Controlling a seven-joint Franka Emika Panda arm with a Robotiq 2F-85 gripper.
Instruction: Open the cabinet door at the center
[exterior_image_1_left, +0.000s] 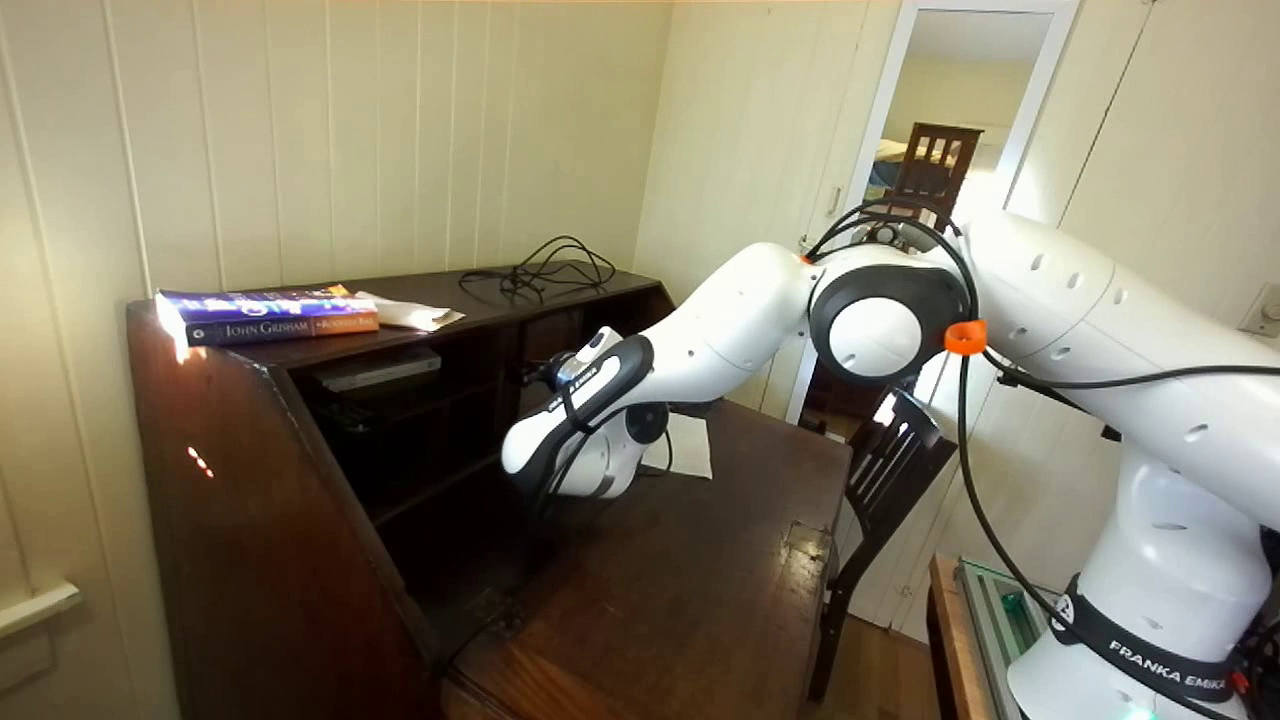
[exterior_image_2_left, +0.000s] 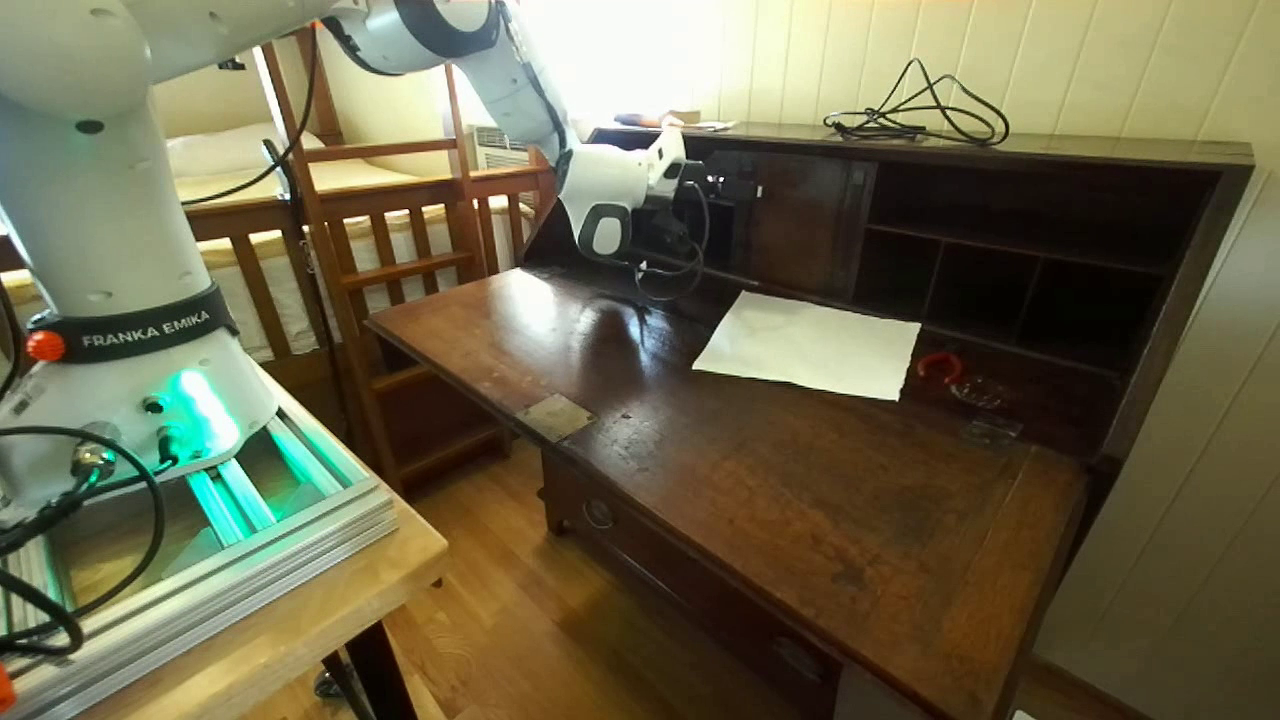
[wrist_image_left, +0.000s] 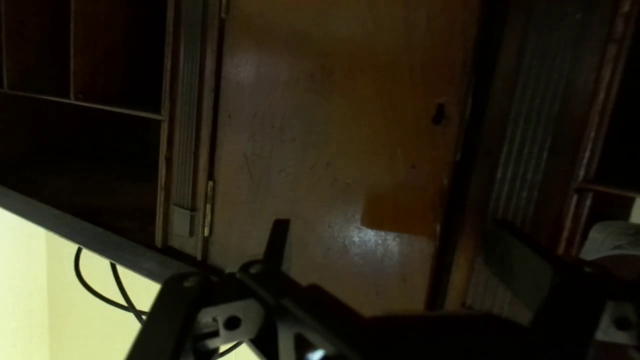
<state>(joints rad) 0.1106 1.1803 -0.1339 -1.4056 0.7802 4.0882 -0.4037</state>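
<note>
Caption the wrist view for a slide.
The robot's open gripper faces a brown cabinet door, hinged at picture left, keyhole toward picture right.

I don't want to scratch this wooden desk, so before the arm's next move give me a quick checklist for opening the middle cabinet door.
1. Gripper open: ok, fingers spread apart in the wrist view.
2. Cabinet door hinge side known: ok, hinges sit opposite the keyhole.
3. Door ajar: ok, a dark gap runs along its keyhole edge.
4. Fingers touching the door: cannot tell; the wrist view doesn't settle depth.
5. Nothing lying before the door: not ok, white paper lies on the flap.
6. Looped black cable off the flap: ok, it lies on the desk's top.
</note>
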